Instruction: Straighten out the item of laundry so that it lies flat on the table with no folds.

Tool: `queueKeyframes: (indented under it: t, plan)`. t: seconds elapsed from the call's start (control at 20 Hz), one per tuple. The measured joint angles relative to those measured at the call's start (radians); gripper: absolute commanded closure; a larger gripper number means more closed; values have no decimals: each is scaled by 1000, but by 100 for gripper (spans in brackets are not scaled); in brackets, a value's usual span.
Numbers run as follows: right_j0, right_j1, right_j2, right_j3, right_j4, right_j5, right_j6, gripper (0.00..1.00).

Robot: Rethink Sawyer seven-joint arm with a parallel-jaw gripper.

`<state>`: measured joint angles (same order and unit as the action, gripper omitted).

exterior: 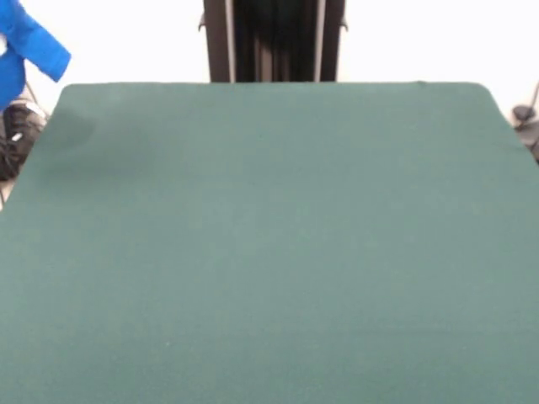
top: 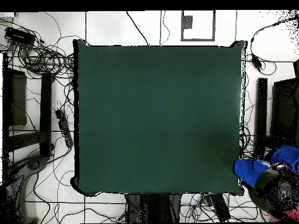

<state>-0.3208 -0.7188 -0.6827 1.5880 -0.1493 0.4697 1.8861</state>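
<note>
Shirt (exterior: 29,46) hung off the table (exterior: 269,252), held by a person (top: 280,186); gripper unseen, so nothing placeable against it; first lay it mid-table.

T-shirt (exterior: 25,50) off the table (exterior: 269,252) — beside its corner.

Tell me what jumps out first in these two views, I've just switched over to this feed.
The table dominates both views, a broad dark green surface. The bright blue T-shirt is off the table, at the front view's upper left edge beyond the far corner; overhead it shows by the lower right corner, where a person is. The robot's dark pedestal stands at the table's far side, and no gripper shows in either view.
</note>
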Motion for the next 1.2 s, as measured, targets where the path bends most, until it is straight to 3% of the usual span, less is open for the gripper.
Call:
queueKeyframes:
  t: [0.05,0.35,0.6,0.7,0.75,0.85,0.95,1.2]
  plan:
    - [-68,-36,85,0,-49,0,-81,100]
    - [-182,-97,261,1,-133,0,-261,100]
    - [-281,-136,436,28,-159,-3,-353,100]
    - [-369,-145,568,61,-175,-22,-389,100]
    - [-418,-139,641,78,-195,-43,-405,100]
    - [-445,-132,681,86,-209,-57,-413,100]
    - [-508,-104,782,108,-257,-115,-424,100]
    - [-549,-32,899,142,-351,-254,-424,100]
